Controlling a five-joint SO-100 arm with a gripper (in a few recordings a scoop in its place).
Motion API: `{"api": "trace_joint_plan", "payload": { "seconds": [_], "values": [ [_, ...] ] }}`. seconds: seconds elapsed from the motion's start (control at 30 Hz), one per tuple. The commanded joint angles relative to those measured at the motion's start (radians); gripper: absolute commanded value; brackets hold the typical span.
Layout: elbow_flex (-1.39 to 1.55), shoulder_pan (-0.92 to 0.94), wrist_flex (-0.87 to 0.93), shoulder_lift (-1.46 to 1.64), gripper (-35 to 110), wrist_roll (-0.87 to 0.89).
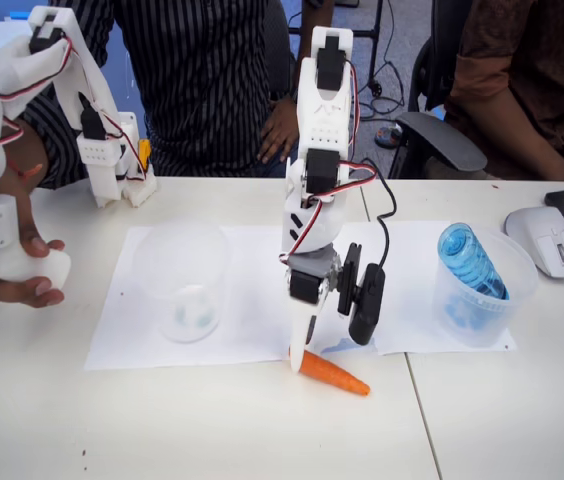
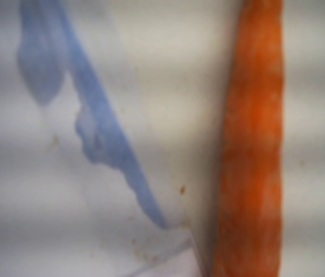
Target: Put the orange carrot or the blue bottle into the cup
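Orange carrot (image 1: 334, 373): we see it lying flat on the bare table (image 1: 212, 420), just off the near edge of the paper sheets, its thick end to the left and its tip pointing right and slightly nearer.

Carrot and fingers: in the fixed view the white fingertip (image 1: 298, 352) comes down right at the carrot's thick left end, touching or just short of it; we cannot tell which. The black-cased wrist camera stands to the right and a little farther back, above the carrot's far side. The carrot is on the table, not lifted.

Gripper (image 1: 324, 330): we read the two jaws as parted, with nothing clamped between them.

Blue bottle (image 1: 470, 262): it leans inside a clear cup (image 1: 482, 300) at the right end of the paper, well apart from the carrot.

Cup (image 1: 184, 282): the frosted tumbler stands upright on the left paper sheet (image 1: 122, 330), to the left of the gripper.

Wrist view: here the carrot (image 2: 252, 144) runs as a blurred orange band from top to bottom on the right, very close to the lens, with a blue smear (image 2: 102, 133) on white beside it that we cannot identify.

Fixed view adds: the arm, both cups, and a white computer mouse (image 1: 545, 240) at far right.
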Motion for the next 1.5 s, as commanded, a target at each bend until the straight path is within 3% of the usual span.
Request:
{"api": "trace_joint_plan", "payload": {
  "seconds": [0.0, 0.5, 1.47],
  "values": [
    [-0.091, 0.012, 0.000, 0.051, 28, 0.008],
    [-0.091, 0.014, 0.000, 0.051, 37, 0.006],
    [-0.178, 0.003, 0.011, -0.031, 36, 0.012]
  ]
}}
